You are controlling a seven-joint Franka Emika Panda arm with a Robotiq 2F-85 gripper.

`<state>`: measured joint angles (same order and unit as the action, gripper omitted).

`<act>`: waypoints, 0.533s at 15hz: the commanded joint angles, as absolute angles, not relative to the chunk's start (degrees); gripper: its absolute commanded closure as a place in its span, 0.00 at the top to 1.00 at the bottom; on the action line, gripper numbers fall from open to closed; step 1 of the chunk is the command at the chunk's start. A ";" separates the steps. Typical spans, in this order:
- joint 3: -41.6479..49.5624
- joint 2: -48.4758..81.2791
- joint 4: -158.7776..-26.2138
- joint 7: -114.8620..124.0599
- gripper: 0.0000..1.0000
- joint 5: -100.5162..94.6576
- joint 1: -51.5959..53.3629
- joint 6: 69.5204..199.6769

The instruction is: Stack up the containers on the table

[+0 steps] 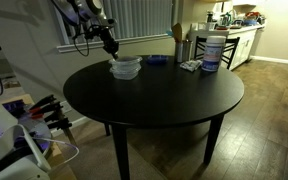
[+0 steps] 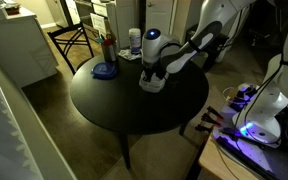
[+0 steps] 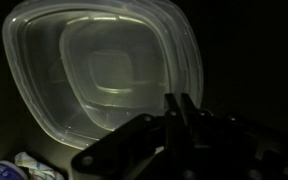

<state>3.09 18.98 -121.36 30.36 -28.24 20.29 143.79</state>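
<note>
Containers [image 3: 104, 70] appear nested one inside the other, near the far edge of the table [image 1: 154, 100], gripper [image 1: 111, 46] just above them, jaw nearly shut; stacking looks nearly complete, next calls for release and a clean upward withdrawal

The containers [image 3: 102, 75] are clear, translucent plastic, smooth and faintly glossy along their rims. The worktop [image 1: 154, 100] is nearly black, with a dull sheen toward its right edge. The floor [image 1: 269, 115] looks like wood planking, though the dim view leaves that unsure.
</note>
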 commanded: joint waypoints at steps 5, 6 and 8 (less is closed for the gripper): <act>0.15 15.31 -126.32 28.61 0.58 -28.06 19.44 141.34; -0.01 14.77 -126.81 28.46 0.64 -28.05 19.33 141.32; -0.30 13.39 -127.83 28.40 0.77 -27.92 19.11 141.40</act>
